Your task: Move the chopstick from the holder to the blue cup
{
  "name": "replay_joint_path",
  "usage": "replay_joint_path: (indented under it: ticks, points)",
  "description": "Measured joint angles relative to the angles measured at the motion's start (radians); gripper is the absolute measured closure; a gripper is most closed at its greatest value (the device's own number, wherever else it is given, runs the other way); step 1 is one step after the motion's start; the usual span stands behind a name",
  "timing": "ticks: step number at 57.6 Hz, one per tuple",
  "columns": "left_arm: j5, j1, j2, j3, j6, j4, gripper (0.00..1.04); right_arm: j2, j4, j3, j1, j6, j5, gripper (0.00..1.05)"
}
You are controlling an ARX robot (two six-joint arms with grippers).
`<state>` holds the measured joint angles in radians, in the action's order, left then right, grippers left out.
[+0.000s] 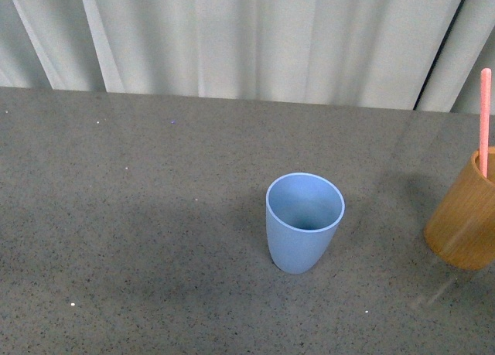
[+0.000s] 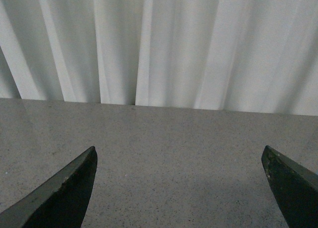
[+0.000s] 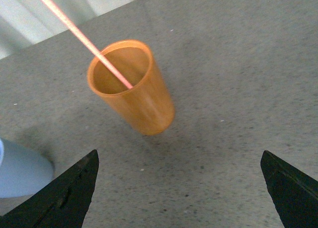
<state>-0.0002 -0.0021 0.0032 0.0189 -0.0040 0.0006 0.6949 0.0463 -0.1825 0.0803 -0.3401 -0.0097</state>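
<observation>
On the counter (image 1: 139,216), a grey speckled surface backed at its far edge by a pale pleated curtain (image 1: 232,38), I log the following.

Item 1: the blue cup (image 1: 304,223). Light blue, matte, tapering to a narrower base. It stands upright a little right of centre, mouth upward.

Item 2: the holder (image 1: 468,216). Orange-brown, smooth and cylindrical. It stands at the right edge of the front view, partly cut off by the frame, to the right of the blue cup and apart from it.

Item 3: the chopstick (image 1: 485,115). Thin, straight and pink-red. Its lower end sits inside the holder, it leans on the rim, and its upper end rises well above it.

Item 4: the left end effector (image 2: 179,153). Its dark fingers are spread wide with nothing between them. It is held high and roughly level, and its wrist camera looks across bare counter toward the curtain.

Item 5: the right end effector (image 3: 180,156). Its fingers are likewise spread wide and grip nothing. It is raised and pitched downward over the holder. The holder and chopstick lie ahead of the fingertips, and neither is touched.
</observation>
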Motion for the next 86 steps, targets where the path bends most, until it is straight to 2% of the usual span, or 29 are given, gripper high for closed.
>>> replay_joint_path:
  ticks: [5,10,22,33,45,86]
  points:
    - [0.0,0.0,0.0,0.0,0.0,0.0,0.07,0.185,-0.112,-0.041,-0.013,0.044,-0.113,0.1]
    - [0.0,0.0,0.0,0.0,0.0,0.0,0.07,0.28,-0.144,-0.082,-0.048,0.127,-0.166,0.1]
    - [0.0,0.0,0.0,0.0,0.0,0.0,0.07,0.401,-0.194,-0.162,-0.086,0.324,-0.138,0.1]
    - [0.0,0.0,0.0,0.0,0.0,0.0,0.07,0.507,-0.283,-0.196,-0.062,0.476,-0.09,0.1]
    - [0.0,0.0,0.0,0.0,0.0,0.0,0.07,0.63,-0.351,-0.254,-0.033,0.523,-0.171,0.1]
    - [0.0,0.0,0.0,0.0,0.0,0.0,0.07,0.909,-0.483,-0.439,-0.045,0.578,-0.186,0.1]
